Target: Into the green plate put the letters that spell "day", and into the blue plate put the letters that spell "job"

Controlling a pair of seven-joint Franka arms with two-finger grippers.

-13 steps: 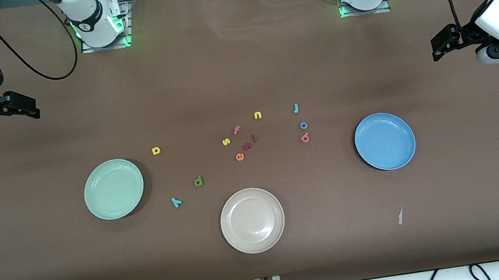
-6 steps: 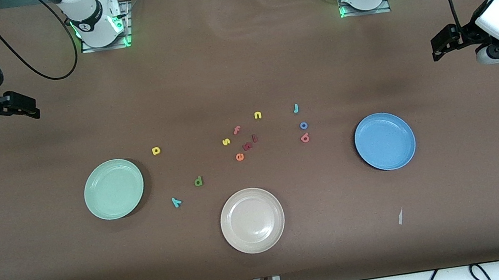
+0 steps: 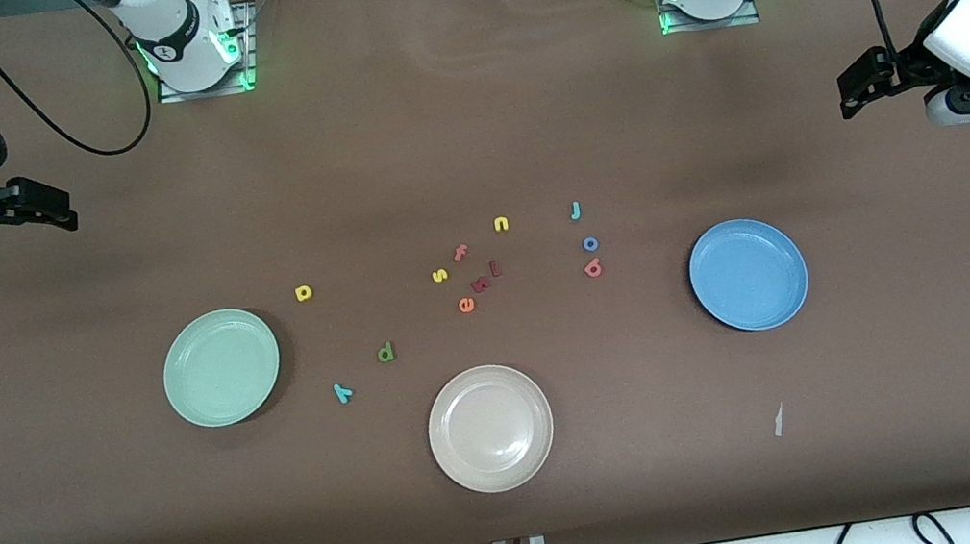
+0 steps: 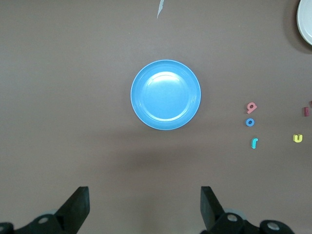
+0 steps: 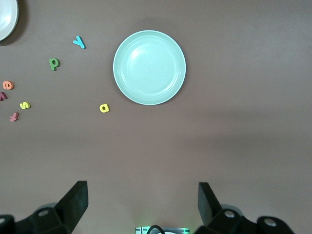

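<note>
Nothing is sorted yet: your left claw [image 3: 852,85] and right claw [image 3: 51,206] wait spread wide and empty over the tabletop ends, so reach for the tiny olive-green foam d [image 3: 386,353] lying near the round mint-green plate [image 3: 221,367].

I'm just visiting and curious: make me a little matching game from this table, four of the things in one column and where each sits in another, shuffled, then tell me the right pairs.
Things:
1. yellow a
2. blue o
3. beige plate
4. teal y

Places:
A. between the teal j and the red-pink b
B. nearest of all to the front camera
C. beside the green plate, farther from the front camera than the olive-green d
D. nearer to the front camera than the olive-green d, between the green plate and the beige plate

Pairs: 1-C, 2-A, 3-B, 4-D
</note>
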